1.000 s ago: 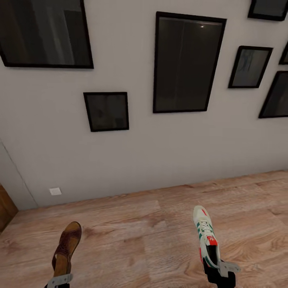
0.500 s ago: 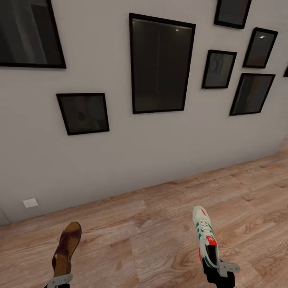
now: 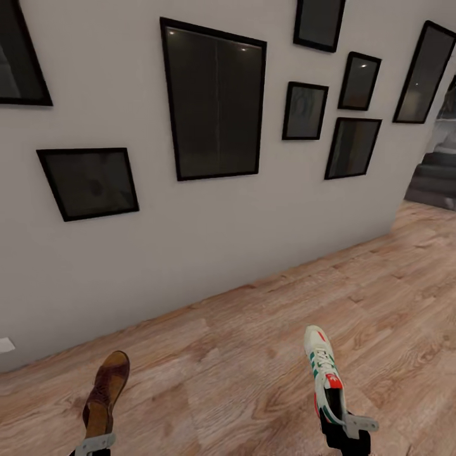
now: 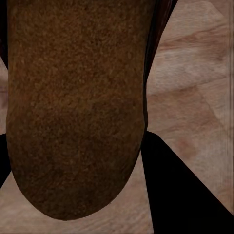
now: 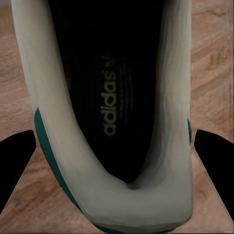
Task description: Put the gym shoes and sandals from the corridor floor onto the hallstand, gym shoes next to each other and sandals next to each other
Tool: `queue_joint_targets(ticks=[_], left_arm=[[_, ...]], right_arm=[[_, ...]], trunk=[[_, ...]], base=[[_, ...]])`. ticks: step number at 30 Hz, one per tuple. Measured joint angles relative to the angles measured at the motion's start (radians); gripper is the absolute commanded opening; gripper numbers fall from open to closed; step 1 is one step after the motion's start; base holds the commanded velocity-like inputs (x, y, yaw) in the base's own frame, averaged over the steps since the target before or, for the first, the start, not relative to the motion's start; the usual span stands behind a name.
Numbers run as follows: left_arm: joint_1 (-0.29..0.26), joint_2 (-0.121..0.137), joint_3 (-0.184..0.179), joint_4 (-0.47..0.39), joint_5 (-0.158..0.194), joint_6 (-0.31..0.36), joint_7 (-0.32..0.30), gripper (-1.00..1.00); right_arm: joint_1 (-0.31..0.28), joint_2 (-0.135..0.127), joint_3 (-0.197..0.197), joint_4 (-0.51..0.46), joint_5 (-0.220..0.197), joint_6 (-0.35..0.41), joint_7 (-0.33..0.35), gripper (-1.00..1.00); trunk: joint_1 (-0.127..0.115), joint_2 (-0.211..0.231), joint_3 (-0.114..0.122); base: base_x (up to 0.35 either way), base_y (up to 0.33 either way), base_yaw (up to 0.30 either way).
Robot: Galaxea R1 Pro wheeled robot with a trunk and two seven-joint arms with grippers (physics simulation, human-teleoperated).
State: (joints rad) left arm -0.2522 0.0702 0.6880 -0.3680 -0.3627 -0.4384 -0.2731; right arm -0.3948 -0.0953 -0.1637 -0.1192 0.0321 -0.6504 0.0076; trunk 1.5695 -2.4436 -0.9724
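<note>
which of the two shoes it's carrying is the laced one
The gym shoe held by the right hand: white with laces, green stripes and red accents. The sandal in the left hand is plain brown, without laces.

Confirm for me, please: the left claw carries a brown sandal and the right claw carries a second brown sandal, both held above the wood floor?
Not quite. The left claw does carry a brown sandal, but the right claw carries a white sneaker with green stripes, as the head view shows. Both are held above the wood floor.

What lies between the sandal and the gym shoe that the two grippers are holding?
Just bare corridor floor. In the head view, nothing sits between the sandal and the gym shoe.
</note>
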Motion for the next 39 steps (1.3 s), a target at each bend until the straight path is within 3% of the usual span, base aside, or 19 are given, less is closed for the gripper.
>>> queue_joint_targets(ticks=[13,21,39], left_arm=[[0.0,-0.002,-0.007,0.002,-0.009,0.001,-0.007,-1.0],[0.0,0.001,-0.009,0.0,-0.032,-0.014,-0.008,-1.0],[0.0,0.0,-0.01,0.0,-0.034,-0.015,-0.009,-1.0]], right_arm=[[0.0,0.002,0.001,0.0,0.001,0.0,0.002,-1.0],[0.0,0.003,0.002,0.0,0.001,0.0,0.005,-1.0],[0.0,0.001,0.0,0.0,0.001,0.0,0.004,-1.0]], trunk=[[0.0,0.0,0.0],[0.0,0.0,0.0],[0.0,0.0,0.0]], base=[[0.0,0.0,-0.299],[0.0,0.0,-0.3],[0.0,0.0,-0.3]])
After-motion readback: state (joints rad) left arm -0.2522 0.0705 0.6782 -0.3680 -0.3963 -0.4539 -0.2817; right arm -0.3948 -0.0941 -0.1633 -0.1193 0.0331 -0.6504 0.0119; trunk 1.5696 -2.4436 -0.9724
